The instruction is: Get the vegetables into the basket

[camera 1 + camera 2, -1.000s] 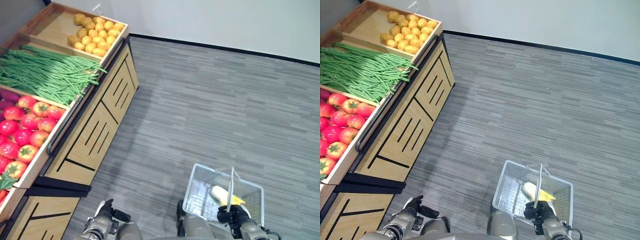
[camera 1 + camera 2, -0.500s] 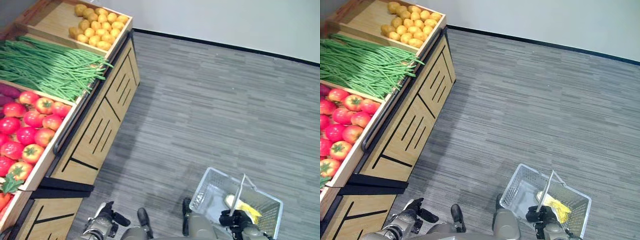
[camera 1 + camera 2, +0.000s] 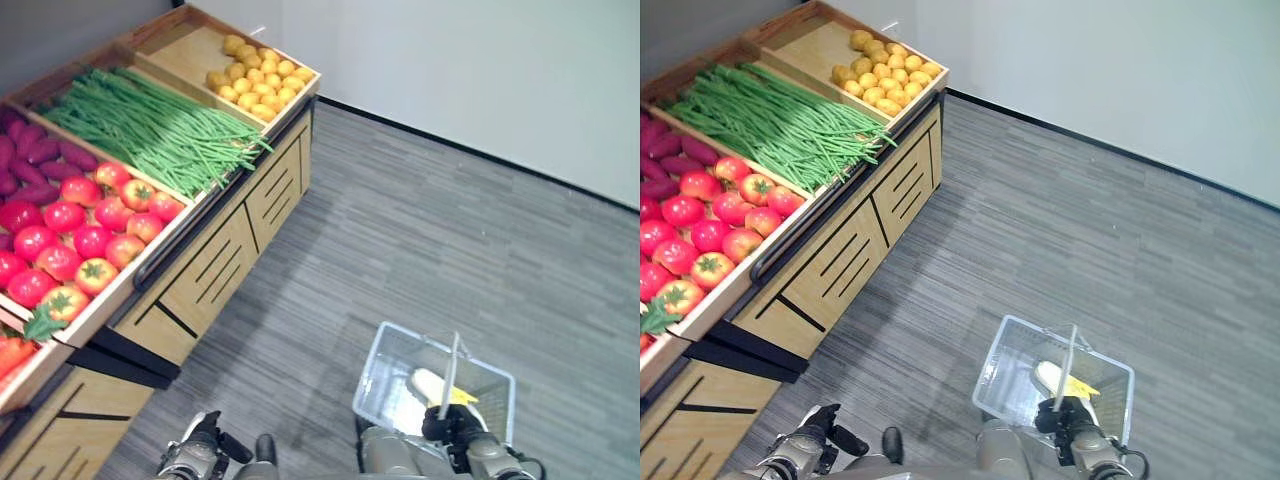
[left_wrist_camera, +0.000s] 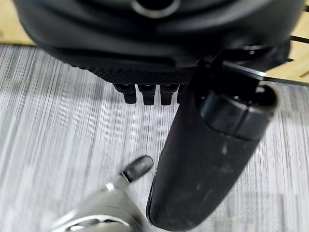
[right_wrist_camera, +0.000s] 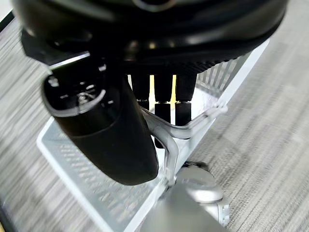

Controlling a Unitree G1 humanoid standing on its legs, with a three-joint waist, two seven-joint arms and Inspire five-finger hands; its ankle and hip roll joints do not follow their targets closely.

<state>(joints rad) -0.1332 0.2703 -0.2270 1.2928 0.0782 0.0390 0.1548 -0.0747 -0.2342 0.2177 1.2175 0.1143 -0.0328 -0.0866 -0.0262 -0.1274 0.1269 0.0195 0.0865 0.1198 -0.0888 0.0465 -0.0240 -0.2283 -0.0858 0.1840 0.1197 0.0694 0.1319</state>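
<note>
— From the left eye view, how far along is it?
— Barely started, I'd say. The basket hangs by its handle from the right hand, low over the floor, with 1 pale and yellow item inside. The tomatoes, green beans and potatoes lie on the shelf.
— And the right eye view?
— Same layout; the left hand sits low, near the shelf's base.
— Left wrist view?
— Fingers spread open, thumb out, holding nothing.
— Right wrist view?
— Fingers wrapped round the handle. Most picking is left, I reckon.
</note>
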